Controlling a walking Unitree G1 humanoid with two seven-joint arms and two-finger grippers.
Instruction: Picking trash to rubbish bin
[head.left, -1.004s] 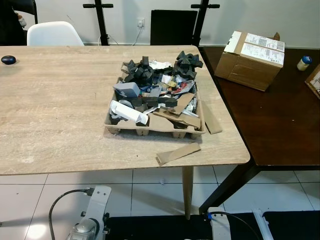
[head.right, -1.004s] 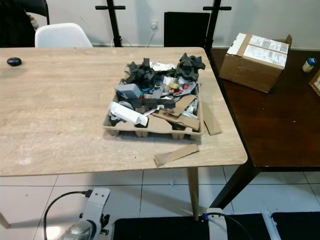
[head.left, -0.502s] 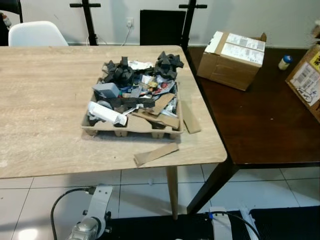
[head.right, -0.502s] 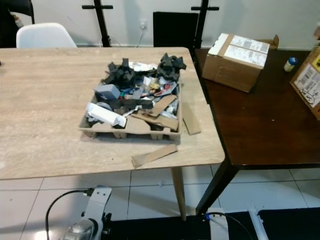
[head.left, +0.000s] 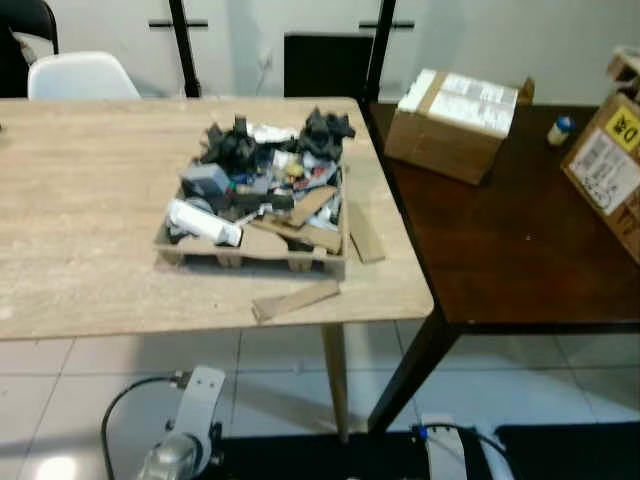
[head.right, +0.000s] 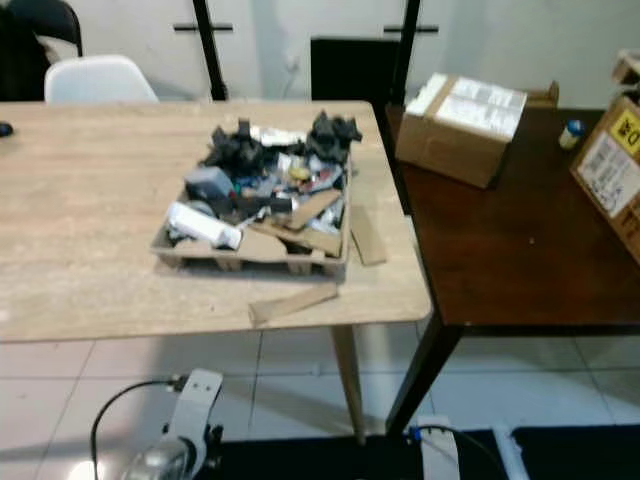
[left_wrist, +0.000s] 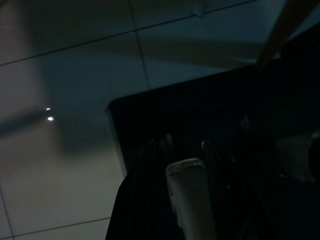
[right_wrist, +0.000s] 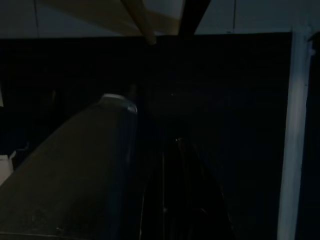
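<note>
Trash heaped in tray on table

Trash (head.left: 262, 185) filled a cardboard tray (head.left: 250, 255) on the light table (head.left: 90, 200); a cardboard strip (head.left: 296, 299) lay just beside it, near the edge. Our arms hung low over the tiled floor (left_wrist: 75, 75). We could not tell either gripper's state.

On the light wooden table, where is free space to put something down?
The light wooden table is bare left of the cardboard tray of mixed trash, up to the far edge. It is crowded right of the tray and in front, where two loose cardboard strips lie near the edges.
</note>
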